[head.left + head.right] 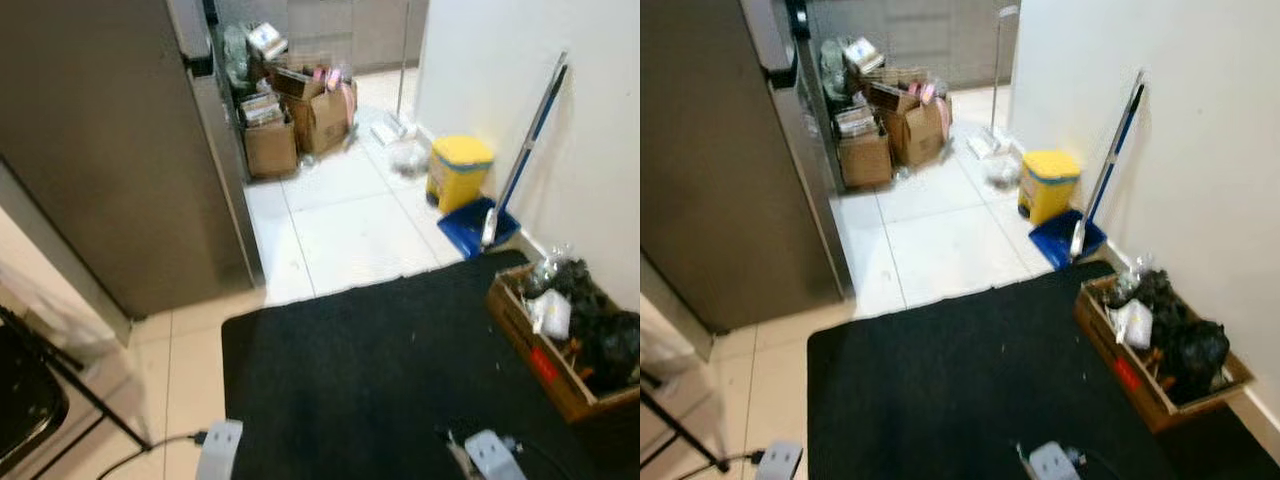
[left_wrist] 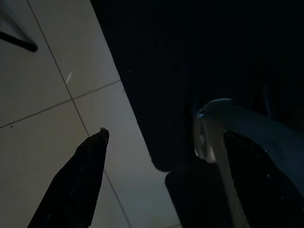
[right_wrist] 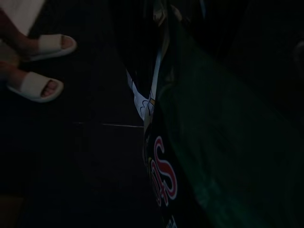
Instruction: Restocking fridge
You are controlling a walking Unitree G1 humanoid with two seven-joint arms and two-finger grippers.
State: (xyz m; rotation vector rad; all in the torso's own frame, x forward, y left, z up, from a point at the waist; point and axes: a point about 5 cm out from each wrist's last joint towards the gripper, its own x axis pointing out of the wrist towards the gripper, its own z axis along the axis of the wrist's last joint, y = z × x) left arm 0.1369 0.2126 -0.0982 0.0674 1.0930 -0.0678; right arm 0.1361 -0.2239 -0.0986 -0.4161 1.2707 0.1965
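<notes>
A kitchen floor of pale tiles (image 1: 340, 215) lies ahead, with a black mat (image 1: 380, 370) over the lower half of the head views. Both arms hang low at the bottom edge, only their silver ends (image 1: 219, 450) showing.

In its wrist view the left gripper (image 2: 156, 156) has its two black fingers (image 2: 78, 180) spread wide apart, yet a clear, glassy object (image 2: 213, 128) lies against the far finger; whether it is grasped, I cannot tell. The right gripper cannot be made out in its dark wrist view, where a dark green packet (image 3: 190, 142) with red letters hangs close to the camera, so its state I cannot tell. A person's feet in white slippers (image 3: 40, 66) stand in the upper left there.

The fridge (image 1: 110, 150), grey and closed, fills the upper left. Cardboard boxes (image 1: 295, 125) stand behind it, a yellow bin (image 1: 458, 170) and a blue dustpan (image 1: 470, 225) at the right wall, a wooden crate (image 1: 560, 345) at right.
</notes>
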